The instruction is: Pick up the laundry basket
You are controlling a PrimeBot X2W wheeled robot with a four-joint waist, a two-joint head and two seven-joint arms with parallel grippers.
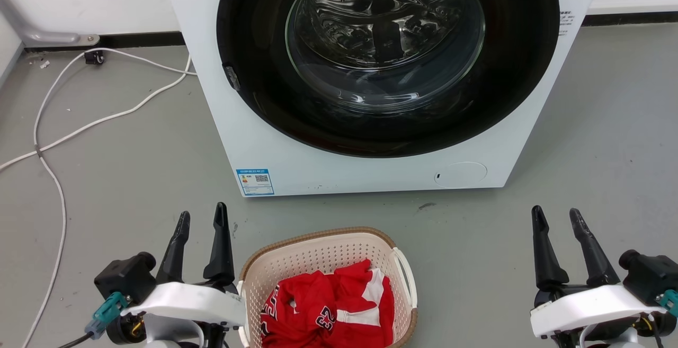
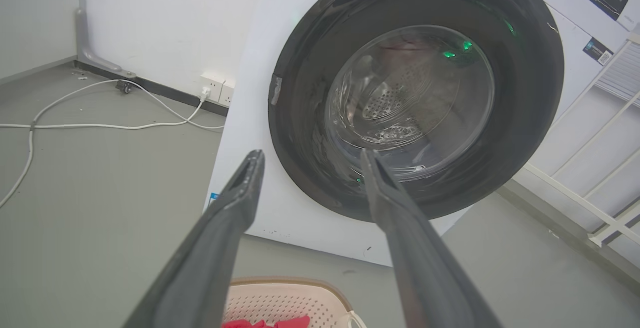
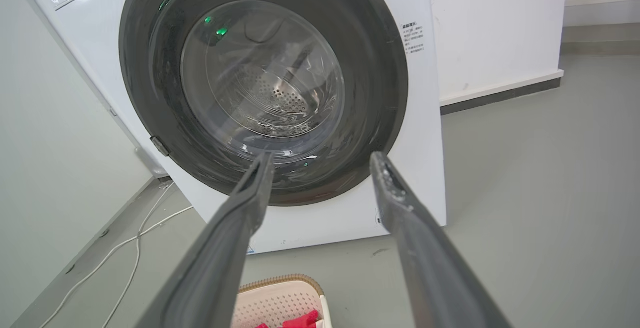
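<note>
- The laundry basket (image 1: 312, 257) sat on the grey floor (image 1: 132, 178) just in front of the washer (image 1: 296, 152), low in the head view and a little left of the machine's middle.
- A red garment (image 1: 328, 305) with white panels and numbers lay crumpled inside it, below the brown rim.
- One white side handle (image 1: 408, 274) showed on the basket's right edge.
- The left gripper (image 1: 202, 211) hung just beside the basket's left side, fingers pointing toward the washer, jaws spread with nothing between them.
- The right gripper (image 1: 556, 211) stood well apart from the basket on the other side, jaws likewise spread and empty.
- Neither gripper touched the basket, which lay between the two arms, much nearer the left one.
- The washer's round dark door (image 1: 386, 46) was shut, the steel drum visible through its glass.
- A small blue label (image 1: 255, 181) was stuck at the washer's lower left corner.
- White cables (image 1: 39, 149) trailed over the floor to the left of the machine, toward the wall.
</note>
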